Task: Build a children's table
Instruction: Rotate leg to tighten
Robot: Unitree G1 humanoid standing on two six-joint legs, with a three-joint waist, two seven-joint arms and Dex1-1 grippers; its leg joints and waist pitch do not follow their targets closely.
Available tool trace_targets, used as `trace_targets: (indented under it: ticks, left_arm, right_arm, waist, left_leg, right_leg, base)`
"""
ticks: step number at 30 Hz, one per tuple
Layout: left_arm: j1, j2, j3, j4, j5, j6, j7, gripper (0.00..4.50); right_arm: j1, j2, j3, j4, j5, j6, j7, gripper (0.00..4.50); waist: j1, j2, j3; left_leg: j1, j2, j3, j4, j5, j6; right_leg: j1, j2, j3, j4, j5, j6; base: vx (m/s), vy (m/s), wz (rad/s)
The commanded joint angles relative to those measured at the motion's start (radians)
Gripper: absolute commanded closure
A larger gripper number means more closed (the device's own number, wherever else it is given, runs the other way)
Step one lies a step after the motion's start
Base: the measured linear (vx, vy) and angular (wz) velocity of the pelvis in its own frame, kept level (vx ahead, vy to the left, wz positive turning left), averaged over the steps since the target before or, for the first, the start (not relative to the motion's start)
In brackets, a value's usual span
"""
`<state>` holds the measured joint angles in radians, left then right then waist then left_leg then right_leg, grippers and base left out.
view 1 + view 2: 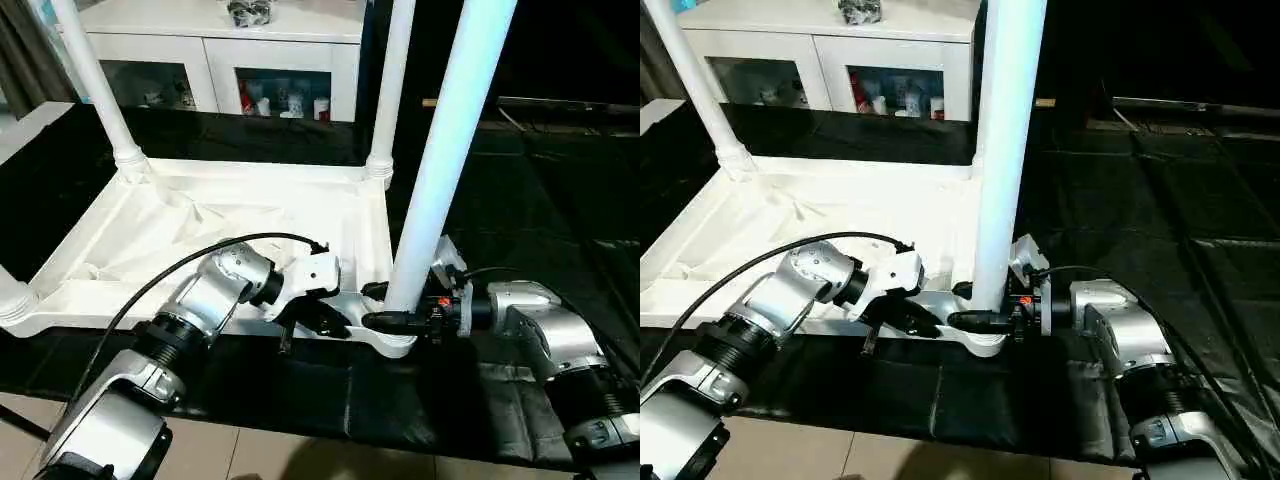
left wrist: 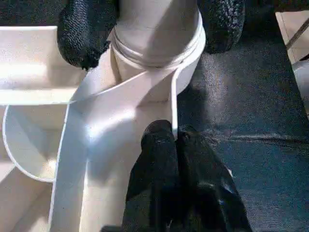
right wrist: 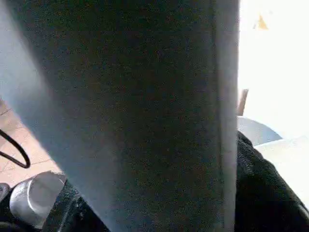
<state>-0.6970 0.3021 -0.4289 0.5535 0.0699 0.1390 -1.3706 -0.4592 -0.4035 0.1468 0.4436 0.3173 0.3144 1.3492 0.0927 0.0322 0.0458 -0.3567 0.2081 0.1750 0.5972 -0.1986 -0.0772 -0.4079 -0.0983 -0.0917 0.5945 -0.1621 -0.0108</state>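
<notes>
White table top (image 1: 230, 215) lies underside up; three legs (image 1: 445, 150) stand socketed, apparently upright.

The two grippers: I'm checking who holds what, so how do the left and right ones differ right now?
The left gripper has its fingers pressed together on a thin rib of the table top; the right gripper has its fingers closed around the base of the near leg. The left reaches in from the robot's left, the right from its right. Both work at the same near corner socket.
</notes>
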Motion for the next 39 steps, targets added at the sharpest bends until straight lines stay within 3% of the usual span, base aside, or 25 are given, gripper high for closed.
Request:
trace_targets:
  ticks: [1, 3, 6, 9, 14, 20, 24, 27, 28, 29, 30, 31, 32, 33, 34, 36, 37, 38, 39]
  left_arm:
    - [-0.014, -0.026, -0.019, -0.015, -0.004, -0.008, 0.006, 4.5]
    - [-0.017, -0.038, -0.012, -0.001, -0.003, 0.008, 0.028, 4.5]
    - [-0.024, -0.062, 0.005, 0.029, -0.004, 0.032, 0.071, 4.5]
    - [-0.033, -0.095, 0.032, 0.073, -0.006, 0.052, 0.142, 4.5]
    - [-0.022, -0.085, 0.012, 0.079, 0.016, 0.051, 0.138, 4.5]
    - [-0.026, -0.081, 0.019, 0.105, 0.031, 0.062, 0.16, 4.5]
    - [-0.026, -0.095, 0.037, 0.123, 0.03, 0.082, 0.21, 4.5]
    - [-0.025, -0.139, 0.084, 0.132, 0.021, 0.123, 0.323, 4.5]
    - [-0.027, -0.15, 0.094, 0.133, 0.018, 0.133, 0.349, 4.5]
    - [-0.028, -0.163, 0.105, 0.131, 0.017, 0.144, 0.378, 4.5]
    - [-0.03, -0.177, 0.117, 0.13, 0.014, 0.157, 0.408, 4.5]
    - [-0.034, -0.195, 0.13, 0.13, 0.009, 0.174, 0.441, 4.5]
    - [-0.034, -0.195, 0.13, 0.13, 0.009, 0.174, 0.441, 4.5]
    - [-0.039, -0.213, 0.145, 0.128, 0.001, 0.194, 0.472, 4.5]
    - [-0.039, -0.213, 0.145, 0.128, 0.001, 0.194, 0.472, 4.5]
    - [-0.063, -0.281, 0.198, 0.142, -0.014, 0.234, 0.602, 4.5]
    - [-0.071, -0.297, 0.208, 0.152, -0.015, 0.233, 0.633, 4.5]
    - [-0.071, -0.297, 0.208, 0.152, -0.015, 0.233, 0.633, 4.5]
    - [-0.077, -0.305, 0.21, 0.163, -0.009, 0.222, 0.652, 4.5]
  right_arm:
    - [0.003, 0.017, 0.031, -0.007, 0.011, 0.045, 0.029, 2.08]
    - [0.013, 0.024, 0.033, -0.014, 0.013, 0.047, 0.023, 2.09]
    - [0.026, 0.037, 0.029, -0.016, 0.012, 0.042, -0.001, 2.1]
    - [0.041, 0.053, 0.03, -0.002, -0.018, -0.002, -0.053, 2.11]
    - [0.05, 0.076, 0.018, 0.021, -0.038, -0.042, -0.104, 2.19]
    - [0.058, 0.085, 0.013, 0.024, -0.047, -0.061, -0.123, 2.28]
    - [0.073, 0.107, 0.005, 0.019, -0.045, -0.063, -0.154, 2.31]
    - [0.099, 0.172, -0.026, 0.027, -0.058, -0.07, -0.3, 2.32]
    - [0.098, 0.188, -0.034, 0.041, -0.068, -0.076, -0.344, 2.32]
    - [0.093, 0.209, -0.044, 0.064, -0.081, -0.081, -0.403, 2.32]
    - [0.085, 0.233, -0.054, 0.092, -0.094, -0.089, -0.462, 2.32]
    - [0.072, 0.263, -0.065, 0.127, -0.108, -0.108, -0.529, 2.34]
    - [0.072, 0.263, -0.065, 0.127, -0.108, -0.108, -0.529, 2.35]
    - [0.044, 0.302, -0.09, 0.168, -0.109, -0.111, -0.612, 2.36]
    - [0.044, 0.302, -0.09, 0.168, -0.109, -0.111, -0.612, 2.36]
    - [-0.093, 0.431, -0.183, 0.336, -0.111, -0.135, -0.937, 2.38]
    - [-0.134, 0.461, -0.211, 0.378, -0.11, -0.142, -1.02, 2.38]
    - [-0.134, 0.461, -0.211, 0.378, -0.11, -0.142, -1.02, 2.39]
    - [-0.174, 0.484, -0.22, 0.412, -0.122, -0.154, -1.073, 2.39]
  waist:
    - [-0.002, -0.014, -0.067]
    - [-0.001, -0.008, -0.067]
    - [-0.001, -0.01, -0.066]
    - [0.001, -0.005, -0.064]
    - [-0.011, -0.003, -0.058]
    - [-0.014, 0.0, -0.057]
    - [-0.016, -0.003, -0.053]
    - [-0.02, -0.013, -0.051]
    - [-0.022, -0.008, -0.049]
    - [-0.028, -0.014, -0.048]
    - [-0.03, -0.011, -0.048]
    - [-0.046, -0.007, -0.046]
    - [-0.051, -0.005, -0.046]
    - [-0.061, -0.008, -0.048]
    - [-0.067, -0.006, -0.046]
    - [-0.088, -0.001, -0.041]
    - [-0.115, 0.008, -0.045]
    - [-0.122, 0.012, -0.047]
    - [-0.132, 0.012, -0.051]
  left_leg:
    - [-0.001, 0.021, 0.003, -0.069, -0.151, 0.065]
    - [0.0, 0.021, 0.003, -0.069, -0.153, 0.064]
    - [0.001, 0.02, 0.004, -0.069, -0.161, 0.063]
    - [0.003, 0.018, 0.003, -0.07, -0.188, 0.055]
    - [0.003, 0.016, -0.004, -0.079, -0.247, 0.038]
    - [0.008, 0.016, -0.004, -0.081, -0.278, 0.037]
    - [0.01, 0.015, -0.005, -0.083, -0.303, 0.035]
    - [0.012, 0.013, -0.007, -0.083, -0.31, 0.03]
    - [0.013, 0.012, -0.008, -0.084, -0.317, 0.023]
    - [0.014, 0.011, -0.01, -0.084, -0.33, 0.019]
    - [0.014, 0.011, -0.011, -0.085, -0.334, 0.017]
    - [0.013, 0.009, -0.015, -0.086, -0.365, 0.013]
    - [0.012, 0.009, -0.016, -0.087, -0.372, 0.014]
    - [0.006, 0.01, -0.02, -0.09, -0.378, 0.019]
    - [0.005, 0.009, -0.02, -0.091, -0.391, 0.018]
    - [0.005, 0.006, -0.026, -0.088, -0.441, 0.003]
    - [0.006, 0.004, -0.039, -0.088, -0.488, -0.014]
    - [0.006, 0.006, -0.041, -0.09, -0.495, -0.005]
    - [-0.005, 0.011, -0.046, -0.097, -0.485, 0.009]
  right_leg:
    - [0.061, -0.046, 0.043, -0.063, -0.226, -0.238]
    - [0.06, -0.046, 0.043, -0.062, -0.223, -0.24]
    - [0.06, -0.045, 0.043, -0.066, -0.227, -0.239]
    - [0.058, -0.046, 0.042, -0.073, -0.277, -0.224]
    - [0.06, -0.047, 0.037, -0.088, -0.403, -0.175]
    - [0.055, -0.046, 0.038, -0.094, -0.428, -0.17]
    - [0.052, -0.048, 0.037, -0.1, -0.48, -0.155]
    - [0.047, -0.049, 0.034, -0.109, -0.55, -0.127]
    - [0.044, -0.05, 0.031, -0.112, -0.579, -0.114]
    - [0.042, -0.05, 0.028, -0.117, -0.602, -0.101]
    - [0.041, -0.05, 0.027, -0.117, -0.606, -0.098]
    - [0.04, -0.05, 0.019, -0.123, -0.628, -0.087]
    - [0.043, -0.05, 0.017, -0.125, -0.628, -0.083]
    - [0.048, -0.05, 0.015, -0.125, -0.607, -0.082]
    - [0.045, -0.048, 0.013, -0.125, -0.608, -0.083]
    - [0.039, -0.05, 0.001, -0.129, -0.658, -0.072]
    - [0.051, -0.051, -0.02, -0.142, -0.673, -0.042]
    - [0.054, -0.052, -0.021, -0.143, -0.635, -0.048]
    - [0.066, -0.055, -0.021, -0.137, -0.544, -0.073]
  base:
    - [0.0, 0.0, 0.0]
    - [0.0, 0.0, 0.0]
    - [0.0, 0.0, 0.0]
    - [0.0, 0.0, 0.0]
    - [0.0, 0.0, 0.0]
    - [0.0, 0.0, 0.0]
    - [0.0, 0.0, 0.0]
    - [0.0, 0.0, 0.0]
    - [0.0, 0.0, 0.0]
    - [0.0, 0.0, 0.0]
    - [0.0, 0.0, 0.0]
    - [0.0, 0.0, 0.0]
    - [0.0, 0.0, 0.0]
    - [0.0, 0.0, 0.0]
    - [0.0, 0.0, 0.0]
    - [0.0, 0.0, 0.0]
    - [-0.024, 0.032, -0.2]
    - [0.0, 0.0, 0.0]
    - [0.0, 0.0, 0.0]
